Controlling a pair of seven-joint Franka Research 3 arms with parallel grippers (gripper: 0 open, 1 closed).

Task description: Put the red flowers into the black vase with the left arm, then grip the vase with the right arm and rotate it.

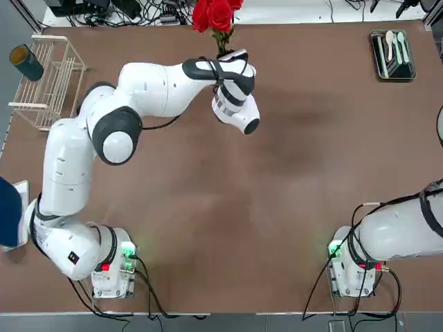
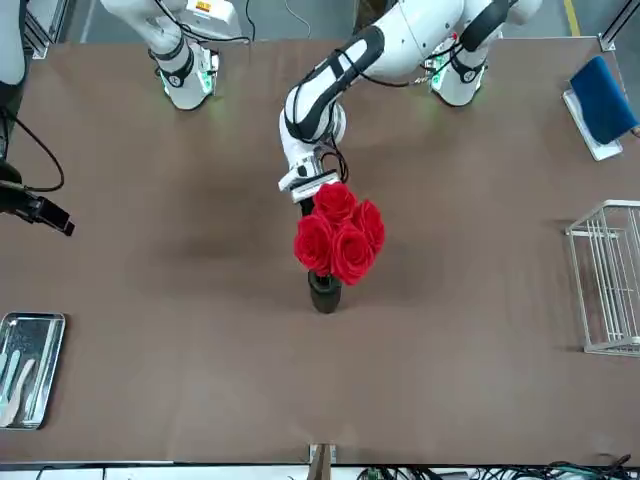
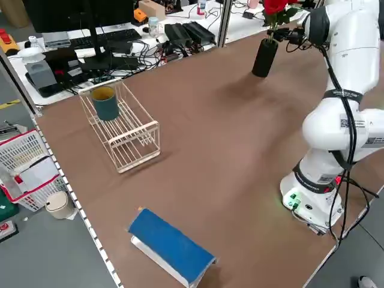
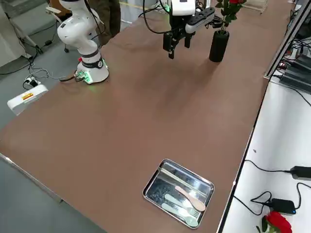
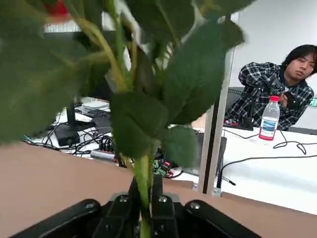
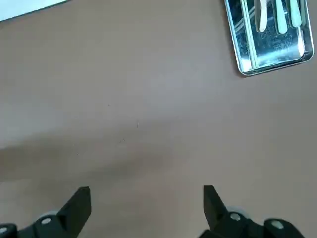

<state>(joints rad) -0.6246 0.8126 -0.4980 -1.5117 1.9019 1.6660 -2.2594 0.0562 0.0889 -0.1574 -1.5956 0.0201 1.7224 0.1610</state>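
Green leaves of the red flowers [image 5: 168,84] crowd close in the left wrist view, their stem running down to the left gripper [image 5: 145,182]. That gripper is at the stem, just above the black vase [image 4: 219,46]; whether it is apart or clamped on the stem, I cannot tell. The vase stands on the bench [image 4: 121,121], with the stem going into its mouth and the red blooms above the rim. On the robot's right, the right gripper [image 6: 146,190] hovers over the bench with its fingers wide apart and nothing between them. Near it lies a metal tray [image 4: 179,194] holding cutlery [image 4: 189,198].
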